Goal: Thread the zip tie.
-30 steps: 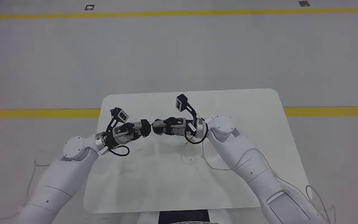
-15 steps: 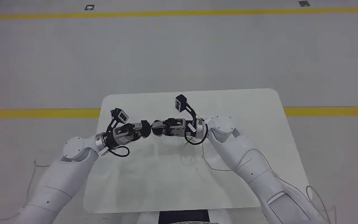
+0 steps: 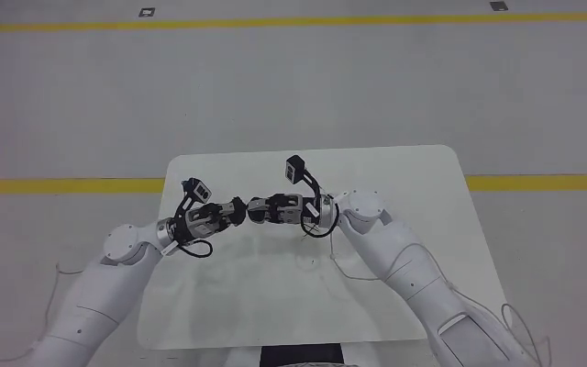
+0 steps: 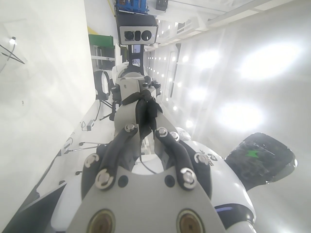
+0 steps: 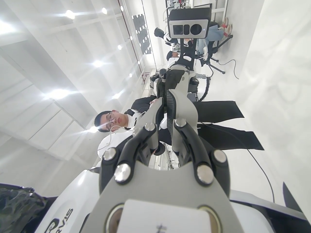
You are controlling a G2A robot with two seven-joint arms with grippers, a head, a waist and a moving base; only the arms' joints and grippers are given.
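My two grippers meet tip to tip above the left half of the white table. The left gripper comes in from the left and the right gripper from the right. In the left wrist view the left gripper is shut, and a thin black strand of the zip tie curves back between its fingers. The right gripper is also shut, its tips pressed against the left one's. The part of the tie between the tips is hidden.
Thin black strips lie loose on the table off to one side of the grippers. A small dark mark sits on the table in front of the right arm. The table's far half is bare.
Both grippers, still tip to tip, have barely moved in the top view. The left gripper's fingers have closed; the right's have stayed shut.
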